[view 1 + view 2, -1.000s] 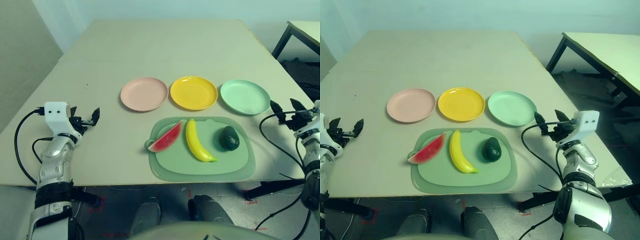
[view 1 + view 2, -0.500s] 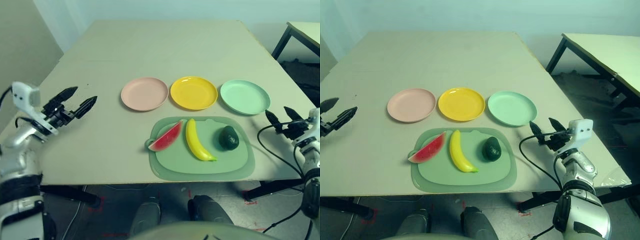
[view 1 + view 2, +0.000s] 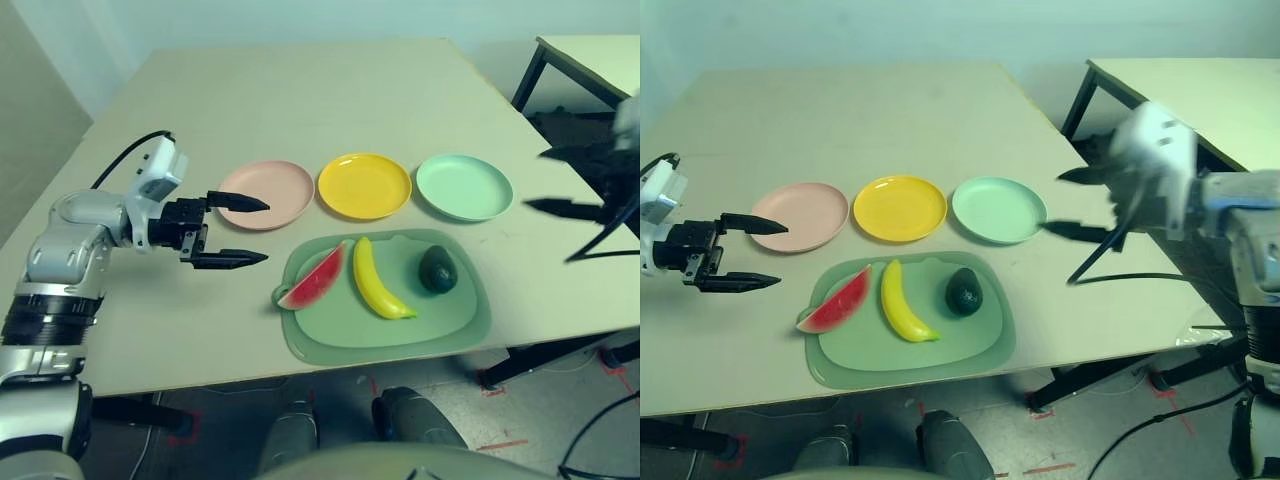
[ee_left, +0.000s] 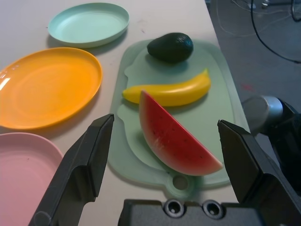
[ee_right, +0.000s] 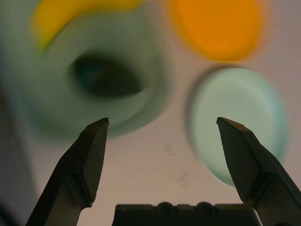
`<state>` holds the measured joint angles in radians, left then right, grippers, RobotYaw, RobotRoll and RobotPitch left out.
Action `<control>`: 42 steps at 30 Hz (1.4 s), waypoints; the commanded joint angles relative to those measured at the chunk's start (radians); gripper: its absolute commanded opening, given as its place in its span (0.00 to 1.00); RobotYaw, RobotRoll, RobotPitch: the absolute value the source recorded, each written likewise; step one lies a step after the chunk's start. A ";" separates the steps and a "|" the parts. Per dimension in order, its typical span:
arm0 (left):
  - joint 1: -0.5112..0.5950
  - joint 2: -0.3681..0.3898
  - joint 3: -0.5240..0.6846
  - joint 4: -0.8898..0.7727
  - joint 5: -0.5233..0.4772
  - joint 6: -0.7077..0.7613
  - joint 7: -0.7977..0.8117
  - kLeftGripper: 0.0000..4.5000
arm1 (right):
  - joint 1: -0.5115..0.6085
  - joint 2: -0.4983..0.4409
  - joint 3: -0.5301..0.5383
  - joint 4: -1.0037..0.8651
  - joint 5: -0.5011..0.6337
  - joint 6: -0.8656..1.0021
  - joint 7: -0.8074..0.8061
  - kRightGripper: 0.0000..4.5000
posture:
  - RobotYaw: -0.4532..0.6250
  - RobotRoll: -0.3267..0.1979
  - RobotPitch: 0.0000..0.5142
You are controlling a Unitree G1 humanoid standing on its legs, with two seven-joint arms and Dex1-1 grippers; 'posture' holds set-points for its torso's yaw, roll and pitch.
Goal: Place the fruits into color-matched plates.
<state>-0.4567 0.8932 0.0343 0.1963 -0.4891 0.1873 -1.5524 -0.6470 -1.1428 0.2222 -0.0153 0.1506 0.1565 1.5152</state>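
A red watermelon wedge [image 3: 312, 277], a yellow banana [image 3: 375, 280] and a dark green avocado [image 3: 437, 270] lie side by side on a pale green mat [image 3: 450, 320]. Behind the mat stand a pink plate [image 3: 265, 193], a yellow plate [image 3: 364, 185] and a mint green plate [image 3: 464, 186], all bare. My left gripper [image 3: 267, 231] is open, just left of the mat, in front of the pink plate, and points at the watermelon [image 4: 176, 141]. My right gripper [image 3: 1052, 203] is open and raised in the air beside the right rim of the mint green plate [image 5: 240, 117], with the avocado [image 5: 106, 77] ahead of it.
The table's right edge [image 3: 1080, 200] runs close to the mint plate. A second table [image 3: 1180, 90] stands further right, with floor between. A black cable [image 3: 1120, 275] hangs from the right arm. Bare tabletop [image 3: 300, 90] lies behind the plates.
My left arm has swung inward to the mat's left edge. My right arm has lifted off the table toward the mint plate. The camera has shifted. Both grippers stay open.
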 commanded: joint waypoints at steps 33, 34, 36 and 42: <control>-0.036 -0.017 -0.006 0.031 0.068 -0.051 -0.011 0.99 | -0.389 0.340 0.644 0.564 -0.169 -0.940 0.099 1.00 | 0.38 0.62 0.14; -0.036 -0.020 -0.006 0.032 0.069 -0.053 -0.009 0.99 | -0.380 0.349 0.636 0.566 -0.175 -0.935 0.099 1.00 | 0.38 0.62 0.14; -0.037 -0.032 -0.004 0.028 0.066 -0.054 -0.001 0.99 | -0.362 0.364 0.619 0.567 -0.191 -0.933 0.099 1.00 | 0.38 0.62 0.14; -0.051 -0.055 -0.006 0.007 0.065 -0.041 0.014 1.00 | -0.328 0.402 0.577 0.574 -0.227 -0.911 0.099 0.94 | 0.38 0.62 0.14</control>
<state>-0.4962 0.8392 0.0379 0.2137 -0.4291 0.1451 -1.5382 -0.9840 -0.7487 0.8251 0.5577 -0.0554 -0.7571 1.6113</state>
